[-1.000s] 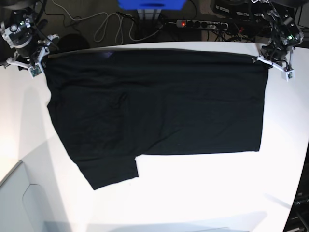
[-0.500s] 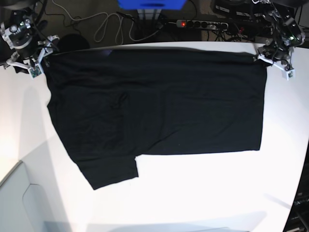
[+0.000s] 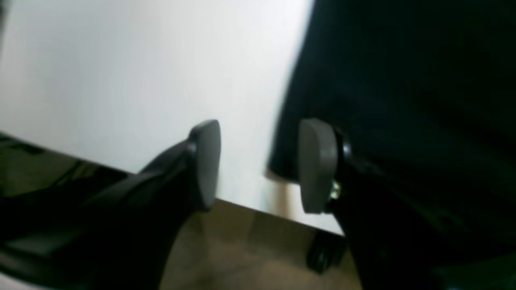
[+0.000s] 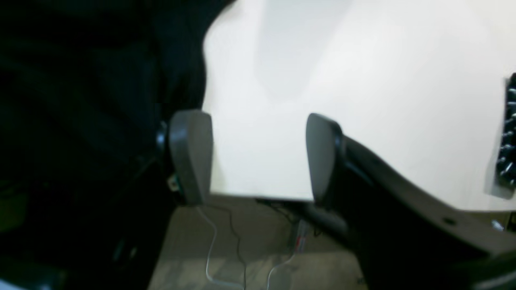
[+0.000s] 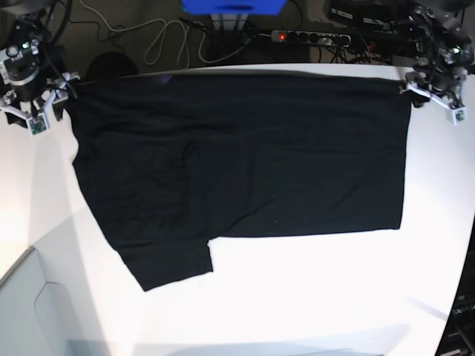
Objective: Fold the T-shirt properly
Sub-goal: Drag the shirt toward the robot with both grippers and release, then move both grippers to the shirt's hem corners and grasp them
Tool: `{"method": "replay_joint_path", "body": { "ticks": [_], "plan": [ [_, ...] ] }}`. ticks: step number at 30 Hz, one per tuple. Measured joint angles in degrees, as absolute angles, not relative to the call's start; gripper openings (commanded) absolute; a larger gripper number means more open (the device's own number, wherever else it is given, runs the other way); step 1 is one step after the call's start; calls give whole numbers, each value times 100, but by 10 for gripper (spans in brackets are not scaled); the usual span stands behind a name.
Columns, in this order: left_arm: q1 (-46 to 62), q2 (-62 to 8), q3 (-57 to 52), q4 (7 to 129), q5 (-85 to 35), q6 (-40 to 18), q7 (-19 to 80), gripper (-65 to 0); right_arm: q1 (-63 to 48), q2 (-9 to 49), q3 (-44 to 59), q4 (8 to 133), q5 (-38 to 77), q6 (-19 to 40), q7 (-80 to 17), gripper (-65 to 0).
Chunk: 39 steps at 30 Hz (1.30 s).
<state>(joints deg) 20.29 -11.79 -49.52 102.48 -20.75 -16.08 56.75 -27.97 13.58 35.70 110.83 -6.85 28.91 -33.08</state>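
I have the T-shirt [image 5: 237,159] spread flat on the white counter [image 5: 312,297], plain black side up, its long top edge running along the counter's far edge and one sleeve sticking out toward the near side.

On my left arm, the left gripper [image 3: 258,165] has its jaws standing apart with nothing showing between them but the shirt's corner, bare counter and the counter's edge. The shirt's corner [image 3: 282,169] lies just beside the right-hand pad [image 3: 316,165], partly behind it; I can't quite tell from this blurred wrist view whether the pad brushes the cloth, but nothing is clamped. Beyond the jaws the black cloth fills the right of the view, and white counter the left.

On my right arm, the right gripper [image 4: 258,157] is likewise spread wide and empty, with only counter surface in the gap. The shirt's edge [image 4: 177,60] sits beside and behind the left-hand pad [image 4: 191,155]; the other pad [image 4: 322,157] is over bare counter, well clear of the cloth. Below both jaws I see the floor and some loose cables [image 4: 225,249].

In the base view, each gripper sits just outside one top corner of the shirt.
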Motion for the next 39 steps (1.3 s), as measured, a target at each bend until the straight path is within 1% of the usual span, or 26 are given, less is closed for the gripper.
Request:
{"method": "replay_joint_path", "body": {
  "ticks": [5,8,12,16,18,23,26,30,34,39],
  "plan": [
    [2032,-1157,-5196,10269,-2073,-1614,5666,-230,-2648,1339,3570,11080,-692,2893,-3350,-293],
    [1782,-1168,-5201,10263,-1999,-1614,5682,-201,-2265,1337,3529,11080,-696,2886,-3328,-293],
    [1326,-1175,-5166,10265,-2053,-1647,5627,-193,-1772,1350,3197,11028,-707,2886,-3363,-292],
    [854,-1173,-5172,10193,-2012,-1638,5655,-193,-1216,1365,2659,10971,-679,2884,-3328,-236],
    [572,-1175,-5190,10086,-2008,-1621,5660,-193,-838,1330,2460,10737,-644,2884,-3328,-226],
    [-38,-1323,-5127,9478,-2036,-1614,5638,-192,123,1332,2095,9557,-674,2888,-3345,-225],
    [-320,-1522,-4825,8831,-1953,-1568,5157,-192,768,1337,2023,8635,-696,2886,-3326,-224],
    [-454,-1824,-4075,7889,-1942,-1559,4204,-192,1597,1347,1857,7373,-701,2882,-3275,-224],
    [-840,-1922,-3708,7129,-1562,-1570,3844,-192,2318,1337,1684,6139,-725,2882,-3251,-223],
    [-1402,-1938,-3697,6471,-1240,-1557,3682,-191,2985,1341,1638,4781,-707,2871,-2403,-223]
  ]
}}
